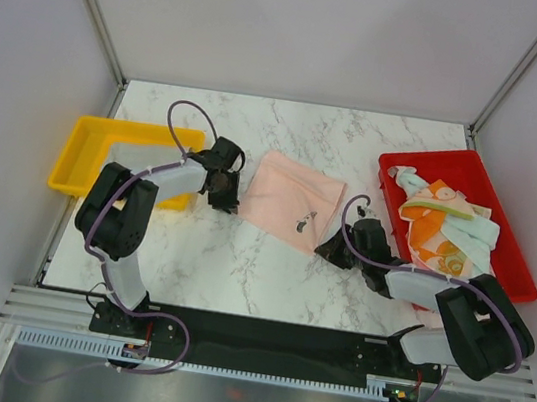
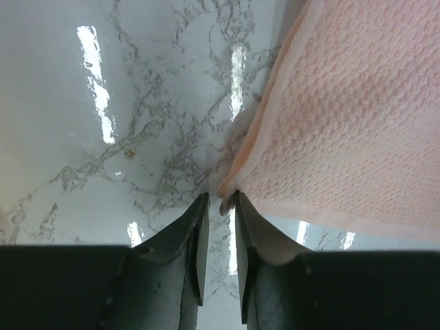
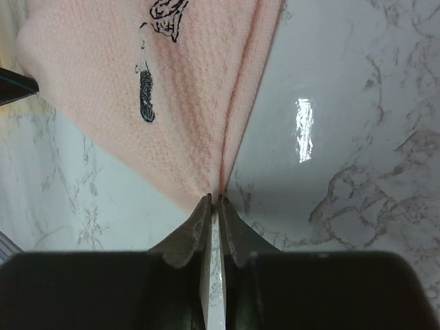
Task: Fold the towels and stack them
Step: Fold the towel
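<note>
The pink towel (image 1: 289, 200) lies in the middle of the counter (image 1: 238, 267), already doubled over: the right wrist view shows two layers meeting along one edge, with a small dark printed mark (image 3: 146, 93) on the top face.

The left arm (image 1: 166, 178) reaches in to the towel's left edge. Its jaws stand slightly spread, bare marble showing through the gap, and a corner of the cloth sits right at their tips, apparently no longer clamped.

The right arm (image 1: 418, 284) is at the towel's lower right corner. Its jaws are almost pressed together, with only a thin slit between them. The corner meets their tips, but I cannot tell whether any cloth is caught there.

The other towels (image 1: 441, 227), among them an orange printed one and a mint one, sit heaped in the red tray (image 1: 395, 164) at the right. A yellow tray (image 1: 79, 148) stands at the left.

By my reading, a fold of the first towel is being finished and the corners let go. The next move calls for both arms to lift clear without dragging the top layer askew. Then comes either a second fold across the towel or setting it aside as the base of the stack.
</note>
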Motion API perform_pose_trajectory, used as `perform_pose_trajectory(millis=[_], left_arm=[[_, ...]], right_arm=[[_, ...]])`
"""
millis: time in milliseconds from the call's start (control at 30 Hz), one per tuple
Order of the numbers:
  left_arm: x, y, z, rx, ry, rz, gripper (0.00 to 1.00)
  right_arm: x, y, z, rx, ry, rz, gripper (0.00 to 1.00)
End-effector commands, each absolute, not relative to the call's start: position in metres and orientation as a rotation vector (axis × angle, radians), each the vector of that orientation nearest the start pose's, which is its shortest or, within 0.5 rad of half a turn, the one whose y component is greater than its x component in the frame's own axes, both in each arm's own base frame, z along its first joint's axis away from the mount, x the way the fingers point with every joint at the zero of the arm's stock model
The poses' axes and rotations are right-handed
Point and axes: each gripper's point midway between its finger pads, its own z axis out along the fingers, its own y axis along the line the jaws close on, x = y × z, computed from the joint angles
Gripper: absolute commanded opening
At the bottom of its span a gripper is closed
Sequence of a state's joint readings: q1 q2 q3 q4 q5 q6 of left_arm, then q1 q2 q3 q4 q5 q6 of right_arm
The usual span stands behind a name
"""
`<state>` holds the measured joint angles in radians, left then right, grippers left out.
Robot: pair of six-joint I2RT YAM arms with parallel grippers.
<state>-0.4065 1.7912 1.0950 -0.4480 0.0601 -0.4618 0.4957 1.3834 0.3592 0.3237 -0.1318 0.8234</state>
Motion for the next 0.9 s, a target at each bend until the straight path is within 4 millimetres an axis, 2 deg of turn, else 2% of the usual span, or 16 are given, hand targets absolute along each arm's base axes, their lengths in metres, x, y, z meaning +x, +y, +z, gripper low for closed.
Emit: perform_pose_trajectory(millis=[0, 133, 233, 267, 433, 567, 700, 733, 833, 867], left_arm=[[0.336, -0.172, 0.025, -0.076, 2.736, -0.285, 0.30], [0.352, -0.178, 0.044, -0.076, 2.685, -0.313, 0.38], [0.354, -0.181, 0.046, -0.069, 2.688, -0.325, 0.43], [0.355, -0.182, 0.045, -0.070, 2.692, -0.328, 0.49], [0.356, -0.190, 0.041, -0.040, 2.716, -0.372, 0.55], [0.352, -0.196, 0.031, -0.030, 2.753, -0.408, 0.56], [0.347, -0.200, 0.020, -0.021, 2.791, -0.435, 0.52], [0.344, -0.200, 0.017, -0.027, 2.803, -0.437, 0.44], [0.338, -0.200, 0.012, -0.036, 2.825, -0.448, 0.33], [0.335, -0.200, 0.011, -0.040, 2.833, -0.454, 0.24]], right_arm=[[0.240, 0.192, 0.008, 0.269, 2.446, 0.765, 0.17], [0.242, 0.196, 0.020, 0.269, 2.426, 0.800, 0.33], [0.241, 0.200, 0.022, 0.296, 2.429, 0.836, 0.41], [0.240, 0.201, 0.023, 0.298, 2.432, 0.846, 0.44], [0.238, 0.203, 0.022, 0.374, 2.431, 0.881, 0.50], [0.238, 0.204, 0.020, 0.436, 2.426, 0.895, 0.50], [0.237, 0.200, 0.009, 0.452, 2.465, 0.821, 0.48], [0.236, 0.199, 0.005, 0.445, 2.476, 0.801, 0.47], [0.235, 0.195, 0.000, 0.424, 2.494, 0.760, 0.34], [0.234, 0.188, -0.004, 0.407, 2.506, 0.709, 0.24]])
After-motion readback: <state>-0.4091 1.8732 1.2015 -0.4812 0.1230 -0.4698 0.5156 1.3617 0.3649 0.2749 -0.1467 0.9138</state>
